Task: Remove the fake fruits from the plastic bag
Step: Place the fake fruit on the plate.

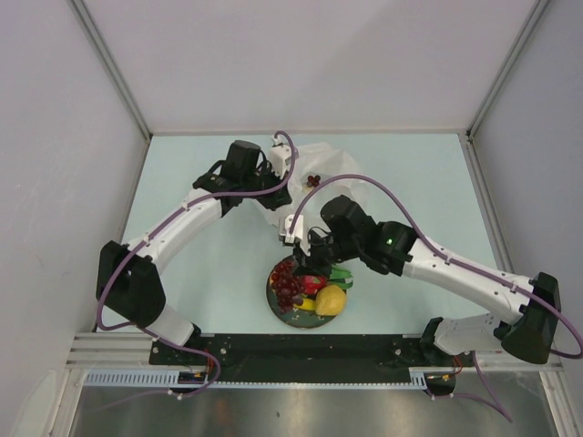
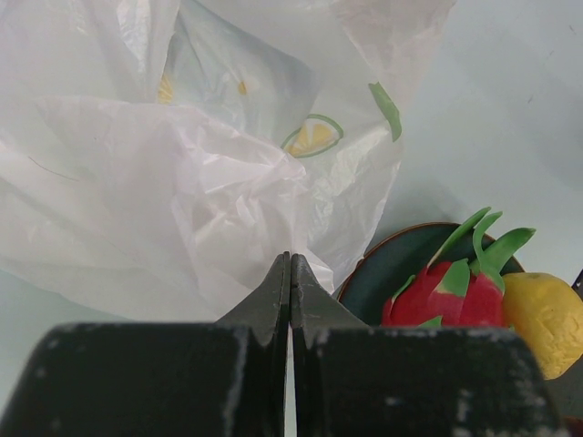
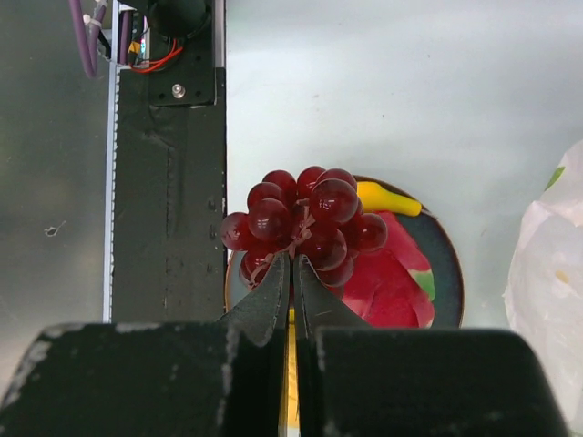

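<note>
At the far middle of the table (image 1: 419, 182), the left gripper (image 2: 290, 266) sits at the left edge of the bag (image 1: 328, 162). Its fingers are pressed together, apparently pinching a fold of the thin film. That is likely to pin the bag down so it does not drag while fruit comes out. Nearer, the plate (image 3: 448, 259) serves as the drop spot, and the dragon fruit (image 2: 451, 296), lemon (image 2: 547, 314) and banana (image 3: 390, 198) already lie on it. Over its left side the right gripper (image 3: 291, 269) is clenched on the stem of the grape bunch (image 3: 305, 218), held by the stalk so the berries hang free. Whether the bunch touches the plate I cannot tell. All four fruits look clear of the bag.
</note>
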{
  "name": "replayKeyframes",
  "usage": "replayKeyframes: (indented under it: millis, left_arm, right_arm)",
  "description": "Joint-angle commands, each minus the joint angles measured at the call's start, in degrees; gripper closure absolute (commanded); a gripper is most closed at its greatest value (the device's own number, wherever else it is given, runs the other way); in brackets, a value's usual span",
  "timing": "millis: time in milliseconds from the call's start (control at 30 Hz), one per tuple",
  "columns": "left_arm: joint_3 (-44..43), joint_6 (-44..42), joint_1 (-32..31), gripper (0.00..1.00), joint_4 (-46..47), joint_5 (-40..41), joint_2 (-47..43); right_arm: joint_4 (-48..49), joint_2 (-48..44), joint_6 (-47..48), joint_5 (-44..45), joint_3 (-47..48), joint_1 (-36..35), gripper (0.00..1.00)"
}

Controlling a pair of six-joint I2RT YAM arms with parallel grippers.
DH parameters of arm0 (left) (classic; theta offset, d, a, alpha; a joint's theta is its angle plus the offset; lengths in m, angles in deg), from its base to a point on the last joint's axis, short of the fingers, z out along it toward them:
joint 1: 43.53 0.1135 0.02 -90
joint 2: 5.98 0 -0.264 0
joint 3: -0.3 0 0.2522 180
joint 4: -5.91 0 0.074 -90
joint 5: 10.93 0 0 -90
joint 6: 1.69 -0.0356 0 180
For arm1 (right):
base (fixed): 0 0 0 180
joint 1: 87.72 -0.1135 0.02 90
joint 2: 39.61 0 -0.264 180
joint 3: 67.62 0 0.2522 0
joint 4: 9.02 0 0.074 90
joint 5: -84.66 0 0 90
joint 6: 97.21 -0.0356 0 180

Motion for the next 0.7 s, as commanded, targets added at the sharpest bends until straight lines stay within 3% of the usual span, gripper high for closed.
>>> replayKeyframes:
  millis: [0,667]
  left_arm:
    - [-1.0,0.4,0.4,1.00,0.3,-1.5,-1.1]
    - [-1.0,2.8,0.4,1.00,-0.1,-5.1,1.6]
  right_arm:
    - [4.2,-3.7,-2.4,0.2,-1.8,1.0,1.00]
    - [1.9,-9.4,-1.0,2.9,-10.8,4.1,0.98]
